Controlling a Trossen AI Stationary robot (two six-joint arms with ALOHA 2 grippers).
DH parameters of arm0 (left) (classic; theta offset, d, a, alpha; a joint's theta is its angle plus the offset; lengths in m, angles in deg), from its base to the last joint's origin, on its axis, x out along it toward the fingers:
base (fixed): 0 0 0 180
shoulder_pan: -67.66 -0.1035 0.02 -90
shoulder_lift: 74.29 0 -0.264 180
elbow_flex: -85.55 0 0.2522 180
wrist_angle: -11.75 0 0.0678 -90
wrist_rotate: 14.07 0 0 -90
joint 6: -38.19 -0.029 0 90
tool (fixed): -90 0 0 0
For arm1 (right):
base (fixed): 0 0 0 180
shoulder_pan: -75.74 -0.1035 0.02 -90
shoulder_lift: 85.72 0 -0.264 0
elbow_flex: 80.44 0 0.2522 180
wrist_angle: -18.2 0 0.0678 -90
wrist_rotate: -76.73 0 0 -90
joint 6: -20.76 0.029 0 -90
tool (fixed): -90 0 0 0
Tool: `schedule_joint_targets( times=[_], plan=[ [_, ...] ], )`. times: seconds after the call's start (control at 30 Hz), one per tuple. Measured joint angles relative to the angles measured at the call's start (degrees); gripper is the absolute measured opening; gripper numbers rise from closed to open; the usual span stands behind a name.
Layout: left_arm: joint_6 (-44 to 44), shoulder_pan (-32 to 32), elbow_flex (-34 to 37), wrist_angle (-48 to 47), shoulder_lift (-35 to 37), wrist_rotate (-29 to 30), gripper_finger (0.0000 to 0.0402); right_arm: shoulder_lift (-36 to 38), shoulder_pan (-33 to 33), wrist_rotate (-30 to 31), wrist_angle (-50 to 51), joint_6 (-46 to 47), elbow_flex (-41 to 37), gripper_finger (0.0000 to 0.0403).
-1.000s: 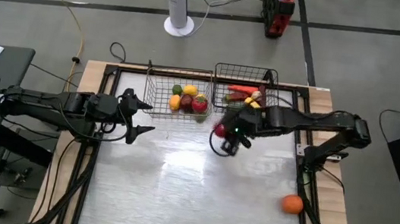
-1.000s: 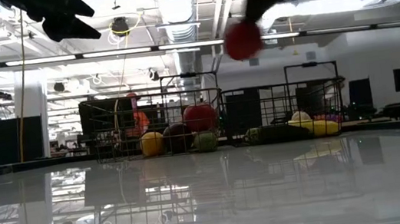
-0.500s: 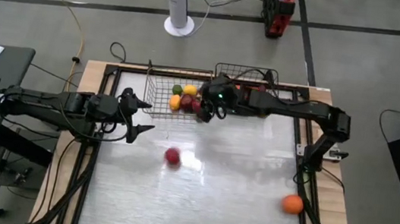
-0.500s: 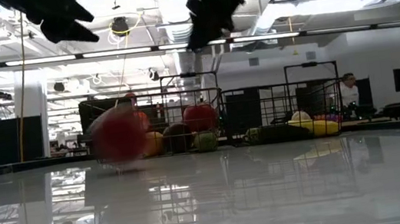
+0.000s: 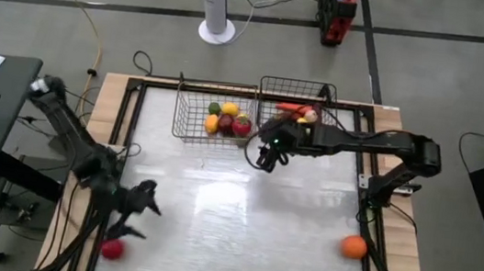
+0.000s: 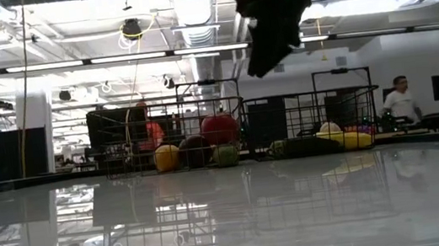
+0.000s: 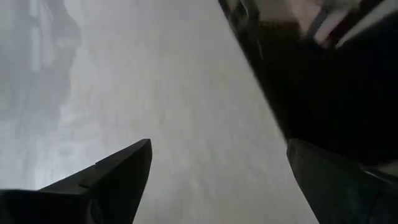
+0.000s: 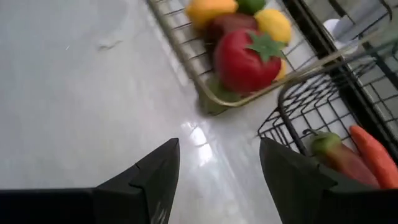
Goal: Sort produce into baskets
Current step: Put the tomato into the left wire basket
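Observation:
A lighter silver wire basket (image 5: 217,114) holding round red, yellow, green and maroon produce stands at the table's far edge. A darker basket (image 5: 297,103) with long produce stands to its right. My right gripper (image 5: 267,155) is open and empty, above the table just in front of the gap between the baskets. A round red fruit (image 5: 112,248) lies at the table's near left edge by the frame rail. My left gripper (image 5: 139,218) is open and empty, just to the far right of it. An orange fruit (image 5: 353,247) rests on the table near the right edge.
The black frame rails (image 5: 118,167) run along the table's sides. The right wrist view shows the silver basket's red tomato (image 8: 245,56) and a carrot (image 8: 373,155) in the darker basket. The middle of the table (image 5: 241,219) is bare. A person (image 6: 403,107) stands in the room behind.
The red fruit has left my right gripper, dropped to the table and rolled to the near left edge. My right gripper swung left to the silver basket, then back a little right. My left arm has swung from the far left toward the near left corner, near the red fruit.

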Motion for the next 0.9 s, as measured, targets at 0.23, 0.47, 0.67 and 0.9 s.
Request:
schedule_joint_targets(
  times=[0.23, 0.47, 0.67, 0.9],
  plan=[
    [11.9, 12.4, -6.2, 3.4, -18.4, -5.5, 0.0301, 3.7, 6.8, -5.1, -5.1, 2.2, -7.5, 0.0249],
    [6.3, 15.7, -20.5, -9.0, -33.1, -7.4, 0.0233, 4.0, 10.0, -10.3, -11.5, 5.4, -9.8, 0.0249],
    [12.9, 18.6, -27.6, -25.7, -38.9, -7.3, 0.0239, 3.7, 8.0, -10.4, -17.4, 7.8, -9.9, 0.0249],
    [20.4, 17.9, -28.0, -30.1, -40.0, -18.5, 0.0287, 3.7, 4.2, -8.6, -22.3, 6.3, -9.9, 0.0249]
  ],
)
